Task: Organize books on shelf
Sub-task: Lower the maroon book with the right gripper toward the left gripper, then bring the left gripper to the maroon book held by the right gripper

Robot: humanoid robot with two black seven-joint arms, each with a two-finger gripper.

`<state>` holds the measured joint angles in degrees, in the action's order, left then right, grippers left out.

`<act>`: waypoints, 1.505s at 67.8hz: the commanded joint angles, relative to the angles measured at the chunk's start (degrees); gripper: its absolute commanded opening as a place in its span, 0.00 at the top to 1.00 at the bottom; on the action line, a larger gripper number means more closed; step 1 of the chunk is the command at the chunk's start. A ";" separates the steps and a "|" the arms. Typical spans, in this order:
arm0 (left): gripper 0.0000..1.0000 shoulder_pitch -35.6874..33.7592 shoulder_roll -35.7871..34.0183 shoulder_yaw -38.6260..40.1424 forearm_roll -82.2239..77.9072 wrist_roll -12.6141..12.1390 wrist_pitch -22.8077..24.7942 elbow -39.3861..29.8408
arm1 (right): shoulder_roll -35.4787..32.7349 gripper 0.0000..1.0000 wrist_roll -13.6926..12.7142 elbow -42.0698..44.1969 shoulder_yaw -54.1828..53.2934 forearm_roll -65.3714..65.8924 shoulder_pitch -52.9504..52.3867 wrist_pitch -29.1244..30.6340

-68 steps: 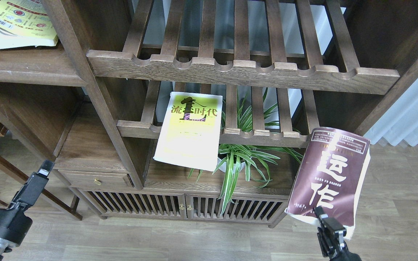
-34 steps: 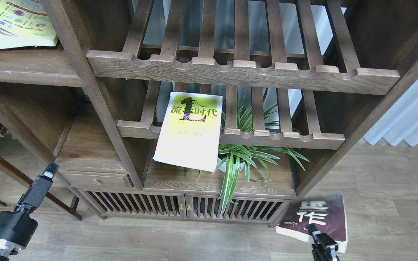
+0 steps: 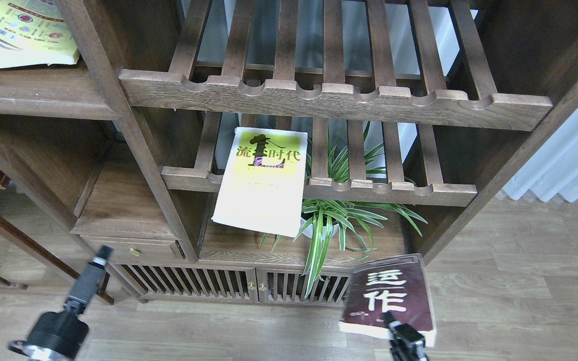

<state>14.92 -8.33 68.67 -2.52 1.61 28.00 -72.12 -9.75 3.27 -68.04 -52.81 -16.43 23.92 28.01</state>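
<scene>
A: What shifted in the last second?

B: The maroon book (image 3: pixel 388 296) did. A second ago it was already low and tilted back, off the cabinet's lower right corner. Now it sits low and closer in, in front of the slatted cabinet doors (image 3: pixel 249 290), tilted back so its white characters face up. The right claw (image 3: pixel 403 337) is clamped on its lower edge.

A: And the other arm?

B: The left claw (image 3: pixel 99 255) has swung inward from the left edge toward the little drawer (image 3: pixel 131 249). It looks dark and narrow from here, so I cannot tell whether its fingers are apart or together. It carries nothing that I can see.

A: Where are the other books?

B: The yellow-green-and-white book (image 3: pixel 263 180) leans where it leaned before, against the lower scalloped rack (image 3: pixel 394 191), its bottom edge jutting out above the plank shelf (image 3: pixel 249 248) beside the spider plant (image 3: pixel 334 220). A yellow-backed book (image 3: pixel 23 31) lies flat on the upper left ledge (image 3: pixel 33 93), unmoved.

A: What does this mean for the job?

B: I judge the maroon one is being lined up low to slide onto that plank shelf. The plant's leaves overhang the front, so they may get brushed.
</scene>
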 commanded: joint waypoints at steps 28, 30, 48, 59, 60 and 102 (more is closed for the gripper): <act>0.01 -0.15 -0.63 -13.47 10.17 -0.12 0.00 1.81 | 8.96 0.97 -5.64 2.04 9.31 -0.09 -3.18 -0.01; 0.01 -0.15 -0.63 -13.56 10.17 -0.12 0.00 1.81 | 9.14 0.97 -5.73 2.04 9.40 -0.18 -3.18 -0.01; 0.03 -0.50 -0.63 -14.96 9.99 -0.21 0.00 4.71 | 9.75 0.96 -5.90 1.25 13.96 -0.18 -3.61 -0.01; 0.04 -1.29 -0.54 -15.23 9.99 -0.21 0.00 6.29 | 9.75 0.95 -5.82 0.89 16.16 -0.18 -3.53 -0.01; 0.04 -1.38 -0.54 -15.23 9.99 -0.12 0.00 6.47 | 9.75 0.95 -5.82 0.89 16.42 -0.18 -3.61 -0.01; 0.07 -6.83 2.36 -20.50 10.08 -0.03 0.00 10.42 | 9.75 0.95 -6.87 0.63 17.66 0.26 -3.26 -0.01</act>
<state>9.15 -6.55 49.68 7.53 1.51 28.00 -63.14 -0.04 -3.43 -67.35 -38.93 -16.33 20.52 28.00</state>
